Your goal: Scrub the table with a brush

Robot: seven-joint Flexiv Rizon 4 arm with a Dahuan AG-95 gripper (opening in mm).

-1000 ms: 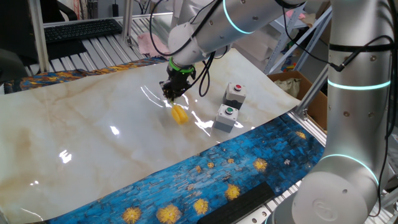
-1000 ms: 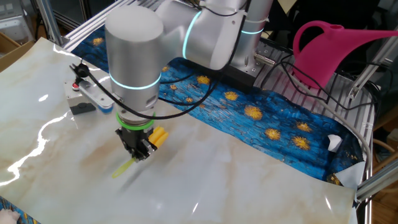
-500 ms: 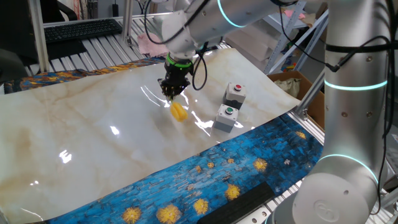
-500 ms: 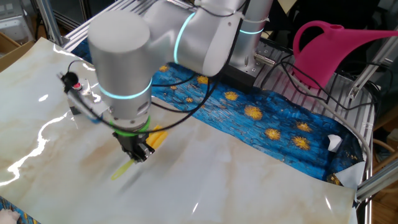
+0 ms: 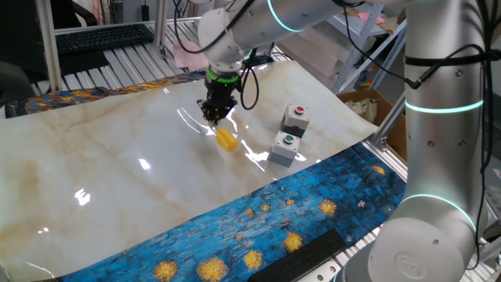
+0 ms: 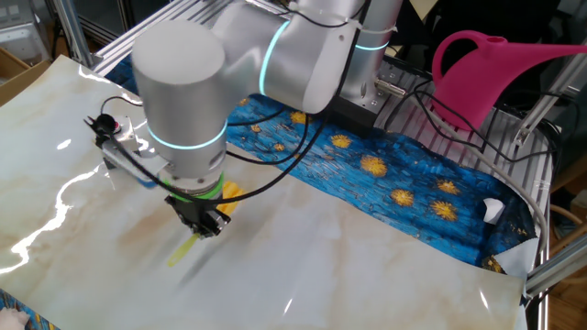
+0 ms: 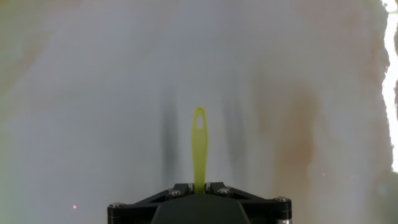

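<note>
Gripper (image 5: 216, 114) points down over the table (image 5: 94, 172), fingers pressed together on the brush (image 5: 225, 139), pinching its thin yellow-green handle partway along. In the hand view the handle (image 7: 199, 146) emerges between the closed jaws and runs straight toward 12 o'clock, ending in a small eyelet; the free tail lies flat over the marble, or nearly so. One fixed view shows the yellow brush head just beyond the fingertips toward 5 o'clock, low against the glossy top; whether the bristles actually bear on the surface cannot be told from here. In the other fixed view the handle tail (image 6: 183, 251) sticks out toward 7 o'clock from the gripper (image 6: 204, 222), while the head peeks out on the opposite side, toward 1 o'clock. So the long axis of the brush passes through the pinch point: head on one side, tail on the other. Judgement: any scrubbing stroke turns on this axis, with downward pressure kept on the head side. Two grey button boxes (image 5: 290, 135) stand nearby, toward 3 o'clock of the brush head, apart from it.
</note>
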